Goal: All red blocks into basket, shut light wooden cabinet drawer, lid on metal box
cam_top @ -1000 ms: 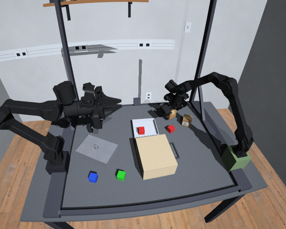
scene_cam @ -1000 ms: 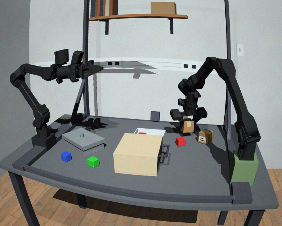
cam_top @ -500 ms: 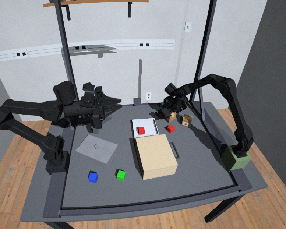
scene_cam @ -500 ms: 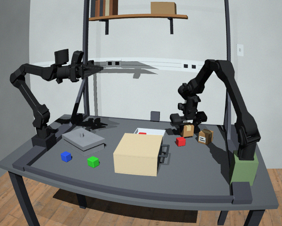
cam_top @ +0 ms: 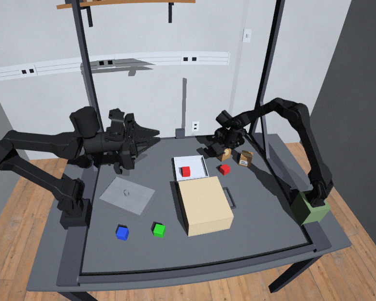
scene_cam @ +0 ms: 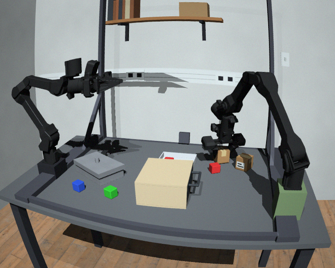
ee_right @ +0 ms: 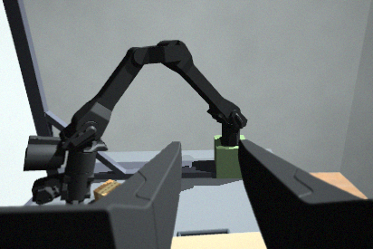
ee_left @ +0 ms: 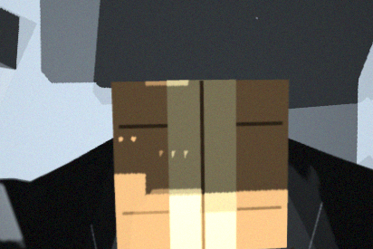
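My left gripper [scene_cam: 223, 150] [ee_left: 194, 138] is shut on a brown carton [cam_top: 224, 156] [scene_cam: 222, 157] at the back right; its clearance from the table is unclear. My right gripper [cam_top: 158, 136] [scene_cam: 121, 81] [ee_right: 209, 148] is partly open and empty, high at the left. One red block [cam_top: 185, 171] [scene_cam: 169, 158] is in the white basket [cam_top: 197, 165]. Another red block [cam_top: 224, 169] [scene_cam: 214, 167] lies on the table. The light wooden cabinet [cam_top: 204, 201] [scene_cam: 163, 172] looks shut, its drawer front mostly hidden. The metal lid [cam_top: 136, 197] [scene_cam: 108, 165] sits slightly askew on its box.
A second carton [cam_top: 245, 158] [scene_cam: 244, 162] stands right of the held one. A blue block [cam_top: 122, 233] [scene_cam: 78, 185] and a green block [cam_top: 158, 230] [scene_cam: 110, 191] lie near the front left. The drawer handle [cam_top: 230, 198] [scene_cam: 198, 179] sticks out to the right.
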`<state>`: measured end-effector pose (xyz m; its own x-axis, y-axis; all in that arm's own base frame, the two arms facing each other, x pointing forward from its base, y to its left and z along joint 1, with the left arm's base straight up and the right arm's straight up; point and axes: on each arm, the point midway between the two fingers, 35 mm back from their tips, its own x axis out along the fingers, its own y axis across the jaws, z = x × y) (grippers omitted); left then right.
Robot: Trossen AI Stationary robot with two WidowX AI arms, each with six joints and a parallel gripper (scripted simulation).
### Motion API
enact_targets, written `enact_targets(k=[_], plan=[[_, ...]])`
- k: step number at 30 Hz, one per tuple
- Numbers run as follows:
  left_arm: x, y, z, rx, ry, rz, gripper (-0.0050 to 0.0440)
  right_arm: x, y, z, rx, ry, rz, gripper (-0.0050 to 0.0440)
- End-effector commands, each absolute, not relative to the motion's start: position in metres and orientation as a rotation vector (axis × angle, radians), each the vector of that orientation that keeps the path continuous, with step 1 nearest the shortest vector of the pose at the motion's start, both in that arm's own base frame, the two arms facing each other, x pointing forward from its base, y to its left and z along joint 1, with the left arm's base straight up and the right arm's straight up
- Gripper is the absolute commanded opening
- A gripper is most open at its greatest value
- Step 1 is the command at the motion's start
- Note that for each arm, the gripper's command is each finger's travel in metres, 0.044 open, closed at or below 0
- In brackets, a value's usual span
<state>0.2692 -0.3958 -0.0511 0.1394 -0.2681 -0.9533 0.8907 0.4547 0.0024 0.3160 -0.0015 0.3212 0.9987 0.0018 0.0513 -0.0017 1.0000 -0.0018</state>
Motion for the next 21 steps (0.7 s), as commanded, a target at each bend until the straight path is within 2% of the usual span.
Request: enact_targets(k=[1, 14, 15, 21], plan=[[0.276, -0.403, -0.041, 0.669, 1.096, -0.946, -0.005, 0.312, -0.002, 0.333, 0.001, -0.086, 0.003, 0.0137], [0.268, -0.399, -0.051, 0.683, 1.115, -0.946, -0.005, 0.312, -0.002, 0.333, 0.001, -0.086, 0.003, 0.0137], [0.281, -0.407, -0.026, 0.651, 1.061, -0.948, 0.0331, 0.312, -0.002, 0.333, 0.001, -0.086, 0.003, 0.0137], [0.28, -0.407, -0.027, 0.652, 1.062, -0.947, 0.0331, 0.312, -0.002, 0.333, 0.001, -0.086, 0.003, 0.0137]])
